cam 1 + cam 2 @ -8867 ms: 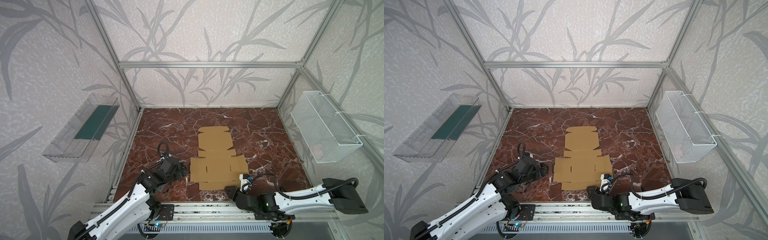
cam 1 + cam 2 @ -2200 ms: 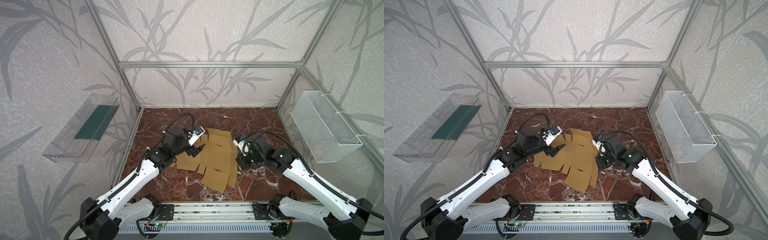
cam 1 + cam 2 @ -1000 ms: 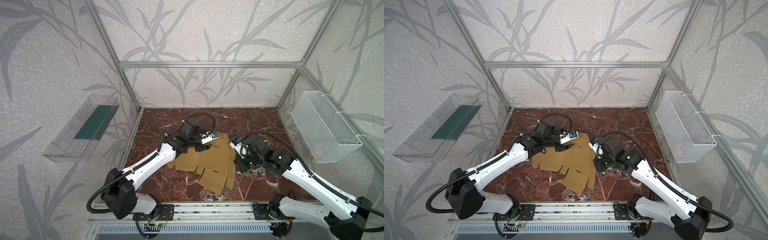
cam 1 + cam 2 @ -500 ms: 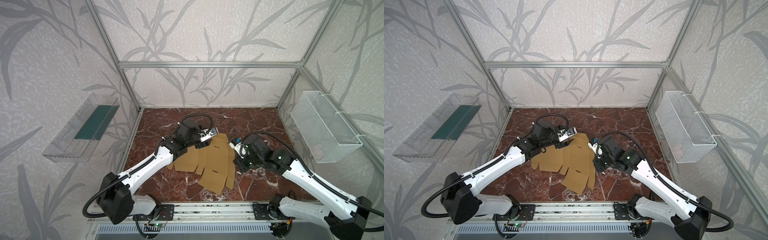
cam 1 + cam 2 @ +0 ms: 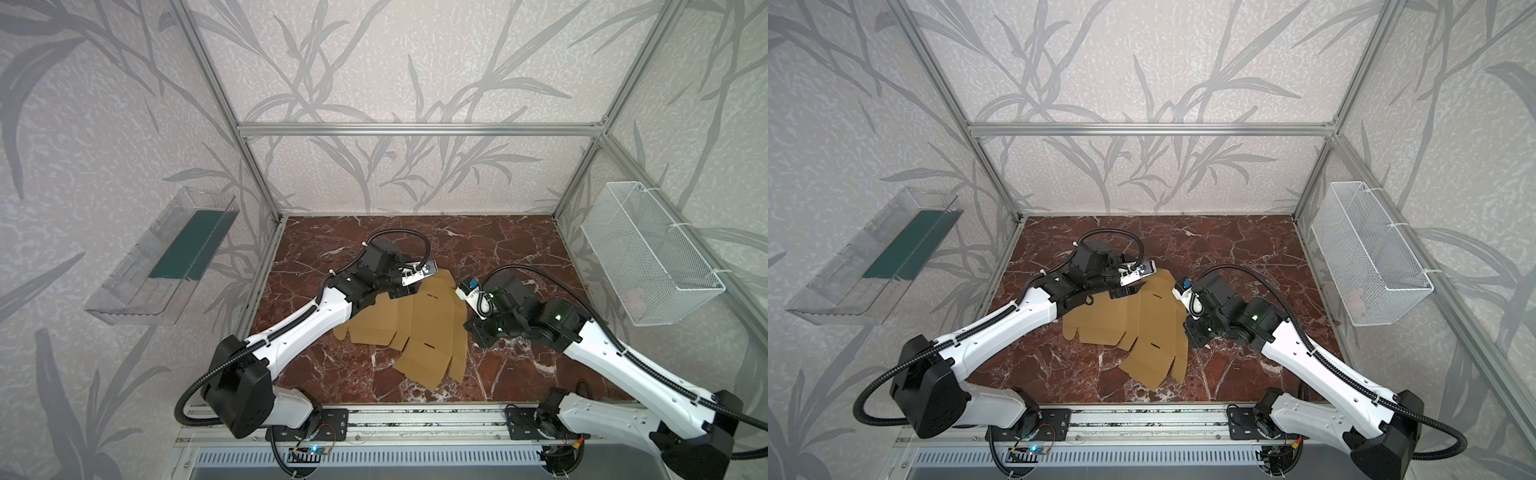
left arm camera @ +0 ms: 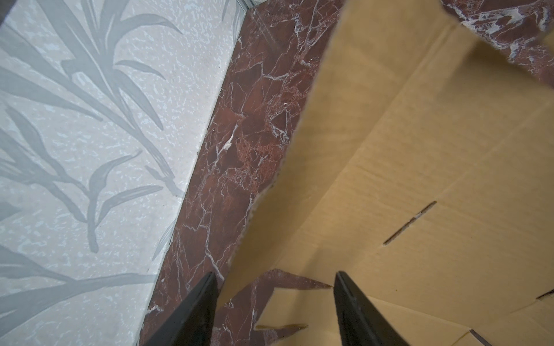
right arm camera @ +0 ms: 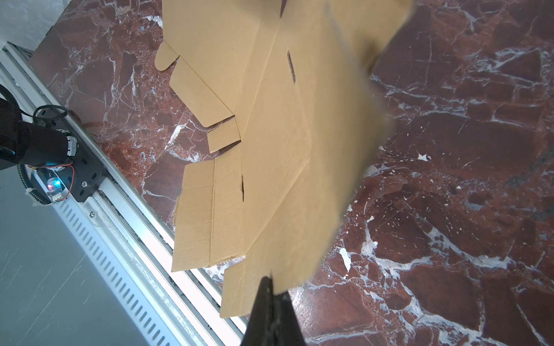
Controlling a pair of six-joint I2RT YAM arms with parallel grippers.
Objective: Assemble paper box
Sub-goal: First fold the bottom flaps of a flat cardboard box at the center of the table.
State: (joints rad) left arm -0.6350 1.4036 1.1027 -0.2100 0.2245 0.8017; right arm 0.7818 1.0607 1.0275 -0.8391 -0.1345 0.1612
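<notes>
The paper box (image 5: 428, 328) (image 5: 1142, 328) is a flat tan die-cut cardboard sheet with flaps and slits, lying tilted on the red marble floor in both top views. My right gripper (image 5: 467, 326) (image 7: 268, 280) is shut on the sheet's right edge and holds that side raised. At the sheet's far left corner hovers my left gripper (image 5: 403, 291) (image 6: 275, 273), open. Between its fingers I see marble and a flap of the paper box (image 6: 419, 149), with nothing gripped. The left arm covers part of the sheet's left side.
A white wire-mesh basket (image 5: 648, 270) hangs on the right wall. A clear plastic tray (image 5: 166, 266) with a green bottom hangs on the left wall. An aluminium rail (image 5: 415, 415) with both arm bases runs along the front edge. Frame posts stand at the back corners.
The left gripper has moved far, up and over to the sheet's far left corner. The right gripper and the sheet have been raised, and the sheet now lies tilted.
</notes>
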